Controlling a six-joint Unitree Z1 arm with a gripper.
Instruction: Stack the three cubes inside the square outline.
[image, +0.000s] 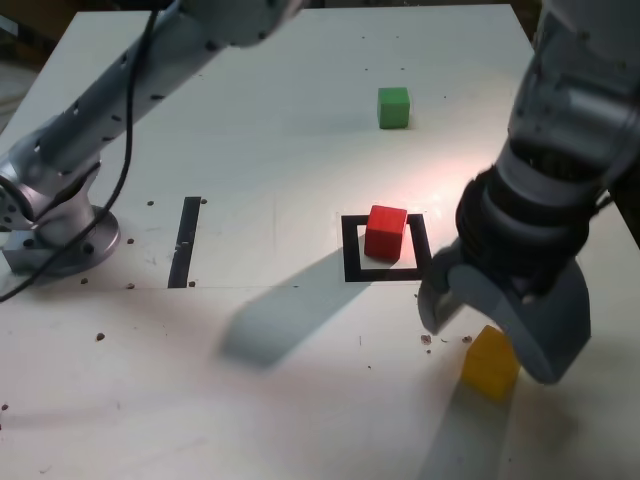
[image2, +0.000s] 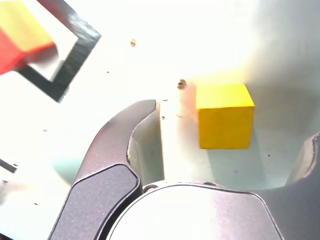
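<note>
Your gripper (image: 482, 325) stands wide and holds nothing, its two fingers spread above and around the near side of the yellow cube (image: 491, 363), which sits on the white table (image: 250, 420). Taking the black square outline (image: 352, 262) as your landmark, you have the yellow cube outside it, toward the exterior view's lower right; the red cube (image: 385, 233) inside it; the green cube (image: 393, 108) well beyond it; and the straight black strip (image: 185, 243) apart from it, toward the exterior view's left.
</note>
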